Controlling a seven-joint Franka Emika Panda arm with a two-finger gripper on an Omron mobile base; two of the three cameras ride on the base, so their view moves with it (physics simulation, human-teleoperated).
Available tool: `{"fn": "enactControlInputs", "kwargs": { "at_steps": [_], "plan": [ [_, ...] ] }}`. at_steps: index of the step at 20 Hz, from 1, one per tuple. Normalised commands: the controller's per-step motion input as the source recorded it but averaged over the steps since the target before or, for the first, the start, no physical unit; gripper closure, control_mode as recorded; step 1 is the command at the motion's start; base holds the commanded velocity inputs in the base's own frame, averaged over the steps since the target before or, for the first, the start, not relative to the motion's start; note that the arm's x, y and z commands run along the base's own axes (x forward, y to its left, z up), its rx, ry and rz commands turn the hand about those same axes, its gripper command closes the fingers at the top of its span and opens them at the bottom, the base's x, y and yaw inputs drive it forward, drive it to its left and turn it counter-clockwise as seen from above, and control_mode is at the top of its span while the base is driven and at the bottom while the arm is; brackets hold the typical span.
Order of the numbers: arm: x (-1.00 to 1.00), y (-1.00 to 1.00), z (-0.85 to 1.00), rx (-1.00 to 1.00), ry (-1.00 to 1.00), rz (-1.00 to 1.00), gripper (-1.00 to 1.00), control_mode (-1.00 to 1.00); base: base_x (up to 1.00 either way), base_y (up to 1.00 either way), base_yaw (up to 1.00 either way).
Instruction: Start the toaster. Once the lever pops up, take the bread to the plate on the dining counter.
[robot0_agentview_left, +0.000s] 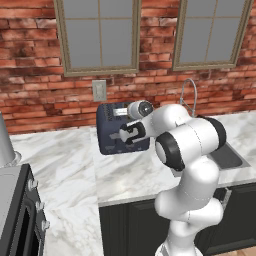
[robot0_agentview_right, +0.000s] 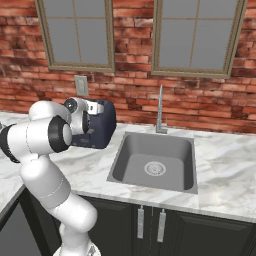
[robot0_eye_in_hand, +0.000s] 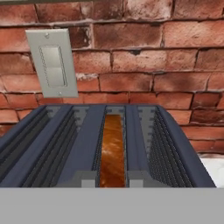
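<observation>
The dark navy toaster (robot0_agentview_left: 111, 131) stands on the marble worktop against the brick wall, and its side (robot0_agentview_right: 102, 125) shows past my arm. From above, the toaster's top (robot0_eye_in_hand: 83, 144) shows several long slots, with the brown bread (robot0_eye_in_hand: 112, 148) sunk in the middle one. My gripper (robot0_agentview_left: 126, 134) sits right at the toaster's front face, near its upper edge, pointing at the wall. I cannot make out how its jaws stand. The plate and the dining counter are out of view.
A grey wall switch plate (robot0_eye_in_hand: 52, 63) sits on the bricks just above the toaster. A steel sink (robot0_agentview_right: 155, 162) with a tall faucet (robot0_agentview_right: 160, 110) lies to the right. A stove (robot0_agentview_left: 20, 210) and a steel pot (robot0_agentview_left: 5, 145) are at the left.
</observation>
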Motion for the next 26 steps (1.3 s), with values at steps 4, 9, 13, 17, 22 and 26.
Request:
{"fn": "enactControlInputs", "kwargs": {
  "at_steps": [4, 9, 13, 17, 22, 26],
  "plan": [
    [0.00, 0.00, 0.15, 0.00, 0.00, 0.00, 1.00, -1.00, 0.00, 0.00, 0.00],
    [0.00, 0.00, 0.26, 0.00, 0.00, 0.00, 1.00, -1.00, 0.00, 0.00, 0.00],
    [0.00, 0.00, 0.33, 0.00, 0.00, 0.00, 1.00, -1.00, 0.00, 0.00, 0.00],
    [-0.06, -0.07, 0.40, 0.00, 0.00, 0.00, 1.00, -1.00, 0.00, 0.00, 0.00],
    [-0.10, -0.11, 0.49, 0.00, 0.00, 0.00, 1.00, -1.00, 0.00, 0.00, 0.00],
    [-0.10, -0.09, 0.52, 0.00, 0.00, 0.00, 1.00, -1.00, 0.00, 0.00, 0.00]
  ]
}}
